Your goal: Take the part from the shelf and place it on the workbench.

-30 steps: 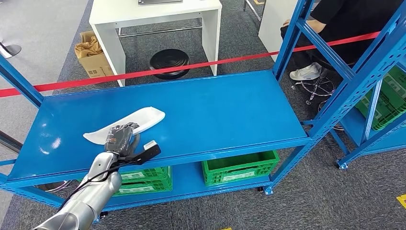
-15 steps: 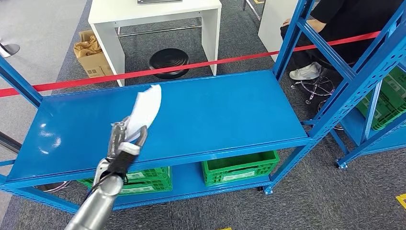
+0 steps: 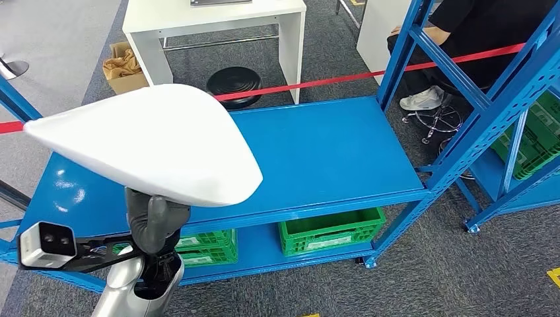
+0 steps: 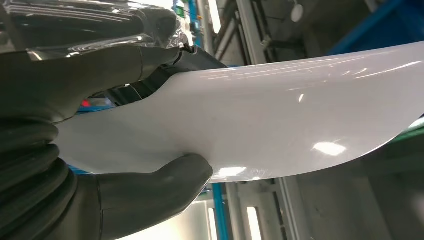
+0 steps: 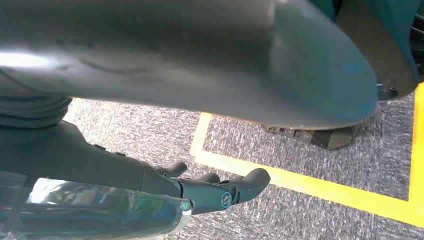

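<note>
The left hand [image 3: 155, 221] holds the white part [image 3: 152, 142] up close to the head camera, well clear of the blue shelf [image 3: 317, 152] beneath and beyond it; the part sits on top of the hand and spreads wide to either side of it, covering much of the shelf's near-left area from view. In the left wrist view the hold is plain: the thick thumb [image 4: 150, 192] presses against one face of the smooth white shell [image 4: 280, 125] while the darker fingers [image 4: 165, 50] bear on the opposite face, so the part is pinched between them near one of its ends, with the rest of it reaching away from the hand unsupported. The right hand [image 5: 215, 187] hangs low beside the body over grey carpet with a yellow floor line [image 5: 310, 187] past its fingertips; its fingers are loosely curled and apart, with nothing in them. As for progress, the first half looks done: the part is off the shelf and carried by the left hand. What is left, judging by the task, is to bring it to the workbench and set it down. No workbench can be picked out with certainty here, so the robot would likely have to turn or walk before it can put the part down and release it.
</note>
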Tool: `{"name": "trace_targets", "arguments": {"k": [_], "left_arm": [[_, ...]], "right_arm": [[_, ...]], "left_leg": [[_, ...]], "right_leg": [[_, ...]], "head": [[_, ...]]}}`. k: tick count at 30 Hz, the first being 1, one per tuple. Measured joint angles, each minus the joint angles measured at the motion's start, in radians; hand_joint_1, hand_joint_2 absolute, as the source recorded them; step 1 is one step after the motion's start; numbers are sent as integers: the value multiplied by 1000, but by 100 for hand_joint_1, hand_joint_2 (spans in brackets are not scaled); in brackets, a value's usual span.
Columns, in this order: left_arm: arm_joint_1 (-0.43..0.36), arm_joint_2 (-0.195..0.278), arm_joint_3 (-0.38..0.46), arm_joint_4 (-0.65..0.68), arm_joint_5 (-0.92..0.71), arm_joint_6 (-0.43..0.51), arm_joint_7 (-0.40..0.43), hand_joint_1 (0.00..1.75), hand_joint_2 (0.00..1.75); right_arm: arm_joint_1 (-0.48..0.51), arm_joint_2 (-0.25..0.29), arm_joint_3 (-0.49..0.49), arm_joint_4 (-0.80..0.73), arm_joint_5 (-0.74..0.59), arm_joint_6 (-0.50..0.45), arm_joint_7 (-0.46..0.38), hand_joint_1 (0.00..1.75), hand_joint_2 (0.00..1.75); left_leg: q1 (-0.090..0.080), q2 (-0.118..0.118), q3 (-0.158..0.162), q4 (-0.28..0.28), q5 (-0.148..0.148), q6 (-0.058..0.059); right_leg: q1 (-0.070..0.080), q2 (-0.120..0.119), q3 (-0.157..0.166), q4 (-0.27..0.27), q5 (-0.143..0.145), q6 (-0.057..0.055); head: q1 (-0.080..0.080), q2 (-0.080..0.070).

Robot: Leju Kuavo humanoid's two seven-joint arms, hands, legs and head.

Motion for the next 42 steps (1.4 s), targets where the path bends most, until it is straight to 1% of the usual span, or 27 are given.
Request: {"name": "trace_targets", "arguments": {"k": [4, 8, 11, 12, 14, 16, 17, 18, 19, 20, 21, 22, 23, 24, 26, 27, 29, 31, 32, 33, 34, 36, 37, 38, 39, 40, 42], "left_arm": [[-4, 3, -22, -51, 5, -12, 3, 175, 175], [-24, 26, -56, -91, 19, 42, 27, 175, 175], [-47, 50, -82, -101, 33, 86, 29, 175, 175], [-55, 57, -91, -102, 35, 98, 29, 175, 175], [-66, 65, -107, -103, 36, 115, 33, 175, 175], [-66, 73, -120, -103, 32, 126, 41, 175, 175], [-63, 77, -126, -103, 29, 128, 45, 175, 175], [-61, 80, -131, -103, 25, 130, 48, 175, 175], [-59, 83, -136, -103, 22, 130, 50, 175, 175], [-57, 85, -140, -103, 20, 130, 52, 175, 175], [-56, 87, -143, -104, 18, 130, 53, 175, 175], [-56, 89, -145, -104, 16, 130, 54, 175, 175], [-55, 90, -148, -105, 15, 130, 55, 175, 175], [-54, 91, -150, -105, 14, 130, 56, 175, 175], [-53, 95, -153, -107, 12, 130, 57, 175, 175], [-53, 96, -155, -108, 12, 130, 57, 175, 175], [-53, 99, -157, -110, 12, 130, 57, 175, 175], [-51, 103, -159, -111, 12, 130, 57, 175, 175], [-50, 104, -160, -111, 12, 130, 57, 175, 175], [-49, 106, -160, -111, 12, 130, 57, 175, 175], [-48, 107, -161, -111, 9, 129, 57, 175, 175], [-49, 106, -162, -111, -2, 121, 57, 175, 175], [-52, 105, -163, -111, -10, 113, 58, 175, 175], [-56, 102, -164, -109, -17, 105, 58, 175, 175], [-62, 100, -166, -106, -22, 98, 59, 175, 175], [-68, 98, -167, -103, -27, 95, 60, 175, 175], [-82, 97, -169, -98, -32, 100, 62, 175, 175]], "right_arm": [[-1, 3, 0, 0, 11, -1, 10, 0, 0], [-6, 7, 1, 0, 17, 2, 45, 0, 0], [-11, 6, 1, 0, 15, 14, 92, 0, 0], [-13, 4, 1, 0, 15, 19, 109, 0, 0], [-15, 0, 1, 0, 16, 29, 137, 0, 0], [-15, -2, 1, 0, 19, 37, 151, 0, 0], [-15, -4, 1, 0, 21, 39, 154, 0, 0], [-14, -6, 1, 0, 22, 41, 155, 0, 0], [-14, -7, 1, 0, 24, 41, 155, 0, 0], [-13, -8, 1, 0, 25, 42, 154, 0, 0], [-14, -8, 1, 1, 26, 42, 153, 0, 0], [-15, -7, 1, 1, 26, 42, 151, 0, 0], [-15, -7, 1, 2, 27, 42, 150, 0, 0], [-16, -6, 1, 2, 27, 42, 149, 0, 0], [-17, -7, 1, 2, 28, 42, 149, 0, 0], [-17, -7, 1, 3, 29, 42, 149, 0, 0], [-19, -8, 1, 3, 29, 42, 148, 0, 0], [-19, -8, 1, 3, 29, 42, 148, 0, 0], [-18, -8, 1, 3, 29, 41, 148, 0, 0], [-18, -8, 1, 3, 28, 41, 148, 0, 0], [-18, -8, 1, 3, 27, 41, 147, 0, 0], [-18, -7, 0, 3, 18, 37, 143, 0, 0], [-18, -5, -1, 3, 11, 34, 142, 0, 0], [-19, -4, -2, 3, 5, 31, 143, 0, 0], [-19, -3, -4, 3, 0, 29, 148, 0, 0], [-21, -3, -7, 3, -4, 27, 157, 0, 0], [-23, -5, -13, 3, -5, 23, 192, 0, 0]], "left_leg": [[-1, 0, -1, 2, -1, 2], [-6, 0, -1, 4, -3, 7], [-5, 2, 2, -6, 9, 19], [-2, 4, 5, -16, 17, 25], [6, 9, 7, -31, 28, 31], [8, 12, 4, -32, 31, 33], [9, 13, 2, -32, 31, 31], [11, 14, 2, -31, 32, 29], [14, 15, 1, -29, 32, 26], [17, 15, 1, -26, 31, 21], [19, 14, -2, -21, 30, 14], [19, 13, -5, -16, 29, 6], [18, 11, -10, -11, 29, -1], [16, 9, -14, -8, 31, -9], [18, 6, -20, -4, 35, -19], [20, 5, -26, 4, 25, -23], [23, 5, -58, 75, -35, -31], [23, 5, -109, 208, -115, -35], [23, 5, -126, 260, -137, -35], [23, 5, -125, 280, -138, -33], [22, 5, -104, 259, -121, -29], [17, 5, -12, 123, -68, -13], [13, 7, 33, 53, -51, -5], [8, 8, 62, 4, -41, 0], [3, 9, 76, -22, -40, 2], [-1, 10, 74, -26, -36, 2], [-1, 12, 63, -36, -17, 10]], "right_leg": [[-1, 0, 0, -1, 1, 1], [-6, 0, 0, -2, 2, 6], [-8, 0, 2, -5, 6, 18], [-7, 0, -2, 4, -3, 21], [-7, -1, -34, 77, -54, 28], [-10, -1, -89, 206, -115, 37], [-13, -1, -107, 250, -127, 40], [-15, -2, -107, 259, -119, 44], [-18, -3, -88, 225, -92, 47], [-23, -4, -52, 158, -56, 51], [-26, -4, -14, 88, -31, 55], [-28, -2, 13, 35, -13, 54], [-28, 0, 26, 5, -7, 51], [-27, 2, 26, -1, -10, 45], [-26, 3, 16, 0, -4, 29], [-26, 2, 11, 0, 0, 20], [-26, -1, -4, -1, 12, 3], [-22, -4, -23, -1, 25, -8], [-20, -6, -32, -1, 31, -11], [-17, -7, -40, 0, 38, -11], [-14, -7, -48, 0, 44, -11], [-10, -7, -58, 0, 57, -10], [-9, -7, -62, -1, 63, -6], [-9, -7, -64, -2, 69, -2], [-11, -8, -65, -3, 76, 5], [-13, -9, -66, -6, 83, 13], [-16, -10, -70, -8, 88, 25]], "head": [[0, 0], [0, 0], [-1, 0], [0, 0], [3, 0], [5, 0], [4, 0], [4, 0], [4, 0], [4, 0], [5, 0], [6, 0], [7, 0], [8, 0], [8, 0], [7, 0], [5, 0], [3, 0], [3, 0], [3, 0], [3, 0], [3, 0], [4, 0], [3, 0], [2, 0], [0, 0], [-3, 0]]}}
